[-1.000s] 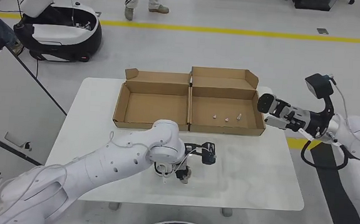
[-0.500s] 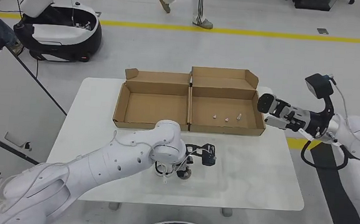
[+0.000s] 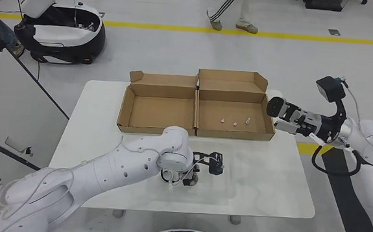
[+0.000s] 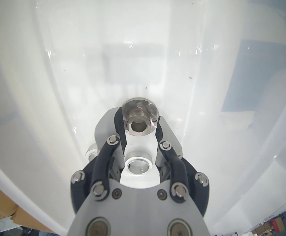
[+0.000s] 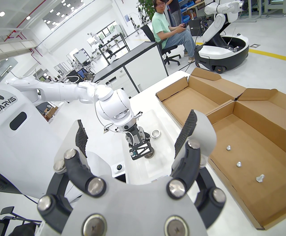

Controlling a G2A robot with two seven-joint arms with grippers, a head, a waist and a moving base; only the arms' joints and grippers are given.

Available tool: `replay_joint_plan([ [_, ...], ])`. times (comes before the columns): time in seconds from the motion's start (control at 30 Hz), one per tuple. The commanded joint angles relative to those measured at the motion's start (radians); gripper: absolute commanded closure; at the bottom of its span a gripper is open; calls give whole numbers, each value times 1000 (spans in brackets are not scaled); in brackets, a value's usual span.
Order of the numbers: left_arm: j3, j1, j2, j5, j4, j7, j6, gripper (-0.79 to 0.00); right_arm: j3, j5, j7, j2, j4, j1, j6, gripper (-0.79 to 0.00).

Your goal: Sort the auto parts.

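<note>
Almost nothing has moved: the left arm's wrist has shifted only a touch over the tray, and the right arm has kept its place beside the boxes.

Furthest left, the left cardboard box lies well beyond the left gripper, with no part visible in it. That gripper is down in the shallow white tray on the worktop. It is narrowed onto a flanged hub, with its pads against the flange on either side. The hub looks to be resting on the tray floor, not lifted. Just behind the fingertips, on the palm side, lies an aluminium ring. A further part peeks out just beside one finger, mostly hidden.

The right cardboard box touches the first and carries three small parts in a row, near the right gripper. That gripper hangs wide open with nothing in it, just beside the box's outer wall.

Sorting seems partly done. Three small pieces are boxed, while at least the hub, the ring and the hidden part remain in the tray. The step in hand looks like picking up the hub.
</note>
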Motion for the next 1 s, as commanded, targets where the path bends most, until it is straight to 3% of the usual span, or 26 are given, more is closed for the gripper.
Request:
replay_joint_plan([
  [0.0, 2, -1, -2, -1, 0, -2, 3, -376, 0, 0, 0, 0, 0, 0, 0, -785],
  [0.47, 12, -4, -17, -5, 36, 10, -10, -339, 0, 0, 0, 0, 0, 0, 0, -785],
  [0.97, 7, 5, -19, 10, 31, 12, -4, -372, 0, 0, 0, 0, 0, 0, 0, -785],
])
